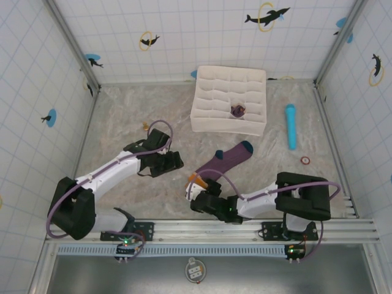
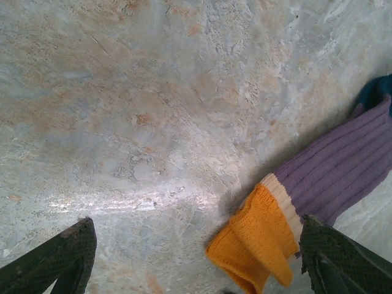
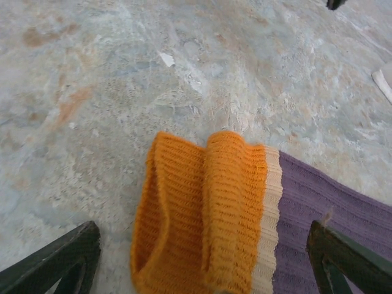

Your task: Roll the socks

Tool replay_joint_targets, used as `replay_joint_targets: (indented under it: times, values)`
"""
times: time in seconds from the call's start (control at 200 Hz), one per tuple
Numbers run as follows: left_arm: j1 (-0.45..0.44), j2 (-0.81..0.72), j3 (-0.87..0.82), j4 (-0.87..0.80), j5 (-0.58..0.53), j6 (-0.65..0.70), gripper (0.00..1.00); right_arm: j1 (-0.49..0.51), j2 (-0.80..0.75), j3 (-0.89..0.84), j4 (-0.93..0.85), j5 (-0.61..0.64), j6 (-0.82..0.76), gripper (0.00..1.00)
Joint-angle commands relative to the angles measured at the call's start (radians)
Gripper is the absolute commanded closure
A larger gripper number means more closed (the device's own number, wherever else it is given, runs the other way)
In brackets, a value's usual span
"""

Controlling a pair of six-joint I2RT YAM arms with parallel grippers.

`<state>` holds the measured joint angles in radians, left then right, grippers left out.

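**Sock and grippers at the near centre of the table.** We see a purple ribbed sock (image 1: 222,160) lying flat and diagonal on the marbled table (image 1: 122,119). Its dark teal end points toward the white divided box (image 1: 226,125) and its orange end toward the arms.

From above, the right gripper (image 1: 197,187) covers part of the orange end. In the right wrist view the jaws of this gripper (image 3: 202,263) stand wide and released. The folded orange end lies between them, and the frame's lower edge cuts it off.

The left gripper (image 1: 176,162) is likewise spread and holds nothing. In its wrist view (image 2: 196,263) the orange end lies just beside one finger (image 2: 343,257); we cannot tell whether they touch.

One box compartment holds a small purple bundle (image 1: 237,111), too small to make out.
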<state>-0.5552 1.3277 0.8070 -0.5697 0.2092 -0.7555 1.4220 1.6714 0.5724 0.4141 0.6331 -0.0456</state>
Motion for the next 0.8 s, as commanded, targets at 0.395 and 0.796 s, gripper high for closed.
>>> replay_joint_targets:
  times: [0.395, 0.796]
  values:
    - [0.008, -0.028, -0.045, 0.009, 0.025, 0.016, 0.13, -0.03, 0.066, 0.042, -0.014, -0.013, -0.006, 0.75]
    - [0.009, -0.051, -0.104, 0.138, 0.077, -0.052, 0.18, -0.163, -0.066, -0.033, 0.003, -0.24, 0.268, 1.0]
